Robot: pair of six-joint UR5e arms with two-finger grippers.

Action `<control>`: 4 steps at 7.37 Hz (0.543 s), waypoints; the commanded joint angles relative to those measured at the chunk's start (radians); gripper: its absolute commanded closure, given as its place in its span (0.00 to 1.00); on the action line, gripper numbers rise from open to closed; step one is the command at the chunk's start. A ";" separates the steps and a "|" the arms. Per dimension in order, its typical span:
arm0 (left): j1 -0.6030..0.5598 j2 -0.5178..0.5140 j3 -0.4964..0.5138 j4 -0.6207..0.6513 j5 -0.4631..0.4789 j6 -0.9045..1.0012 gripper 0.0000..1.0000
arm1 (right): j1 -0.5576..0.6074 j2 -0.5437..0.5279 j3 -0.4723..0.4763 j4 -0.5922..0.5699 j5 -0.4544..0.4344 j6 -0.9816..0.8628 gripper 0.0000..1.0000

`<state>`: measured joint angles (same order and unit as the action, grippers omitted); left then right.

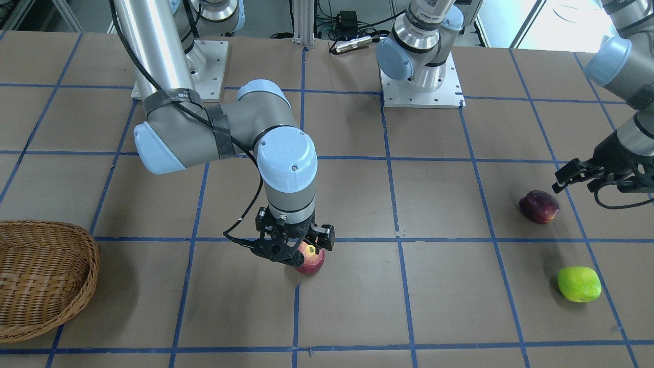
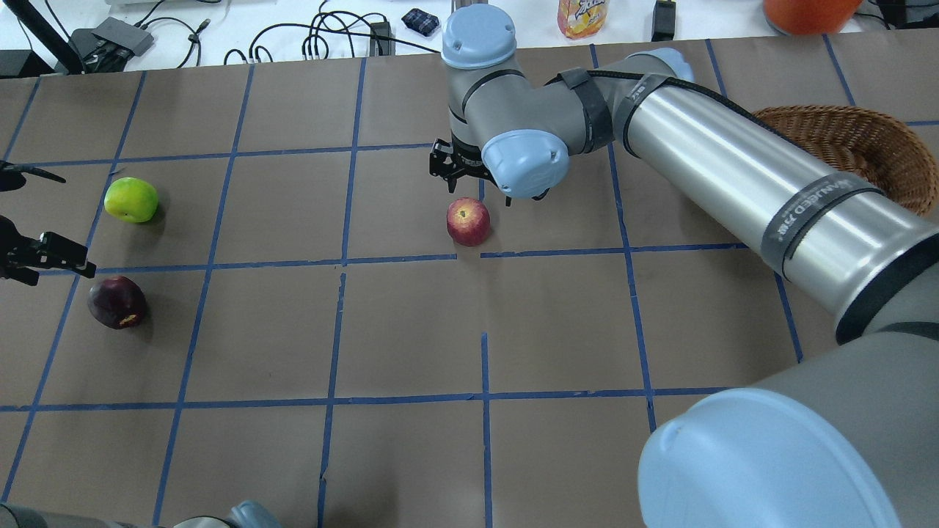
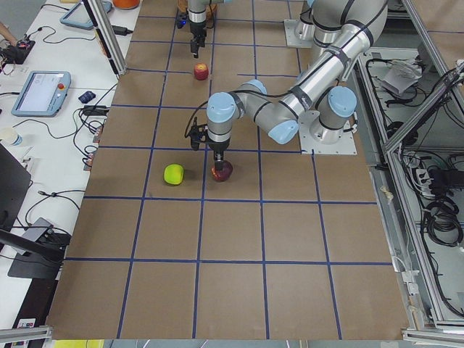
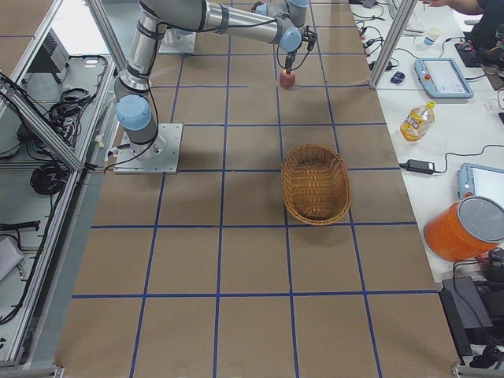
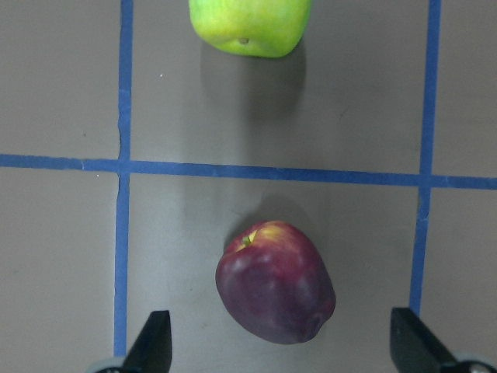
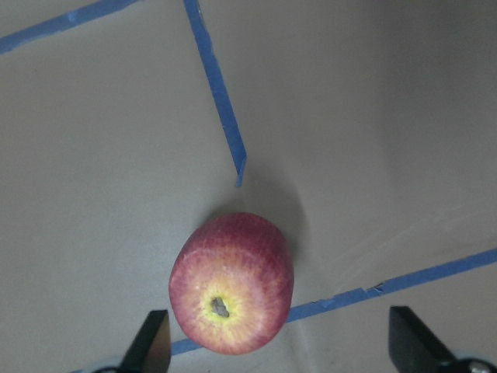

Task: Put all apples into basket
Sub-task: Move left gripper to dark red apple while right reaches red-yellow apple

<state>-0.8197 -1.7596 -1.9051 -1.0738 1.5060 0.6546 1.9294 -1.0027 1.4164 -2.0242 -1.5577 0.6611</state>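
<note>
The left gripper [image 5: 283, 346] sits at the far left edge of the overhead view. Its wrist camera shows the two fingertips [image 5: 155, 342] spread wide in the bottom corners of the frame — released, gripping nothing. The dark maroon apple [image 5: 276, 284] lies on the table [image 2: 411, 330] between them and touches neither finger. The lime green apple [image 2: 130, 199] lies just above the maroon one in the overhead picture, one tape line between them. In the left wrist view it is cut off by the top edge.

Near the middle of the overhead picture, the red apple [image 2: 468, 221] rests on the brown paper just above a blue tape line, stem end up and showing a yellow centre. The right gripper [image 6: 281, 346] hangs directly over it, pointing down. Its fingers are also parted wide and hold nothing. In the right wrist view the apple sits closer to the left-hand fingertip [image 6: 151, 342] than to the other.

At the upper right of the overhead picture, half hidden behind the right arm's silver tube, is the wicker basket [image 2: 829, 114] — well apart from all three apples.
</note>
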 commanded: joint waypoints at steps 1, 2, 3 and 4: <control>0.008 -0.003 -0.032 0.003 0.007 -0.123 0.00 | 0.008 0.033 -0.007 -0.013 0.031 0.009 0.00; 0.010 -0.007 -0.048 0.008 -0.042 -0.134 0.00 | 0.013 0.048 -0.016 -0.027 0.053 0.008 0.00; 0.011 -0.023 -0.063 0.070 -0.106 -0.147 0.00 | 0.014 0.068 -0.017 -0.027 0.053 0.011 0.00; 0.005 -0.049 -0.055 0.099 -0.102 -0.243 0.00 | 0.019 0.084 -0.017 -0.025 0.053 0.011 0.00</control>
<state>-0.8108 -1.7828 -1.9588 -1.0181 1.4277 0.4948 1.9433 -0.9409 1.4009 -2.0486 -1.5089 0.6708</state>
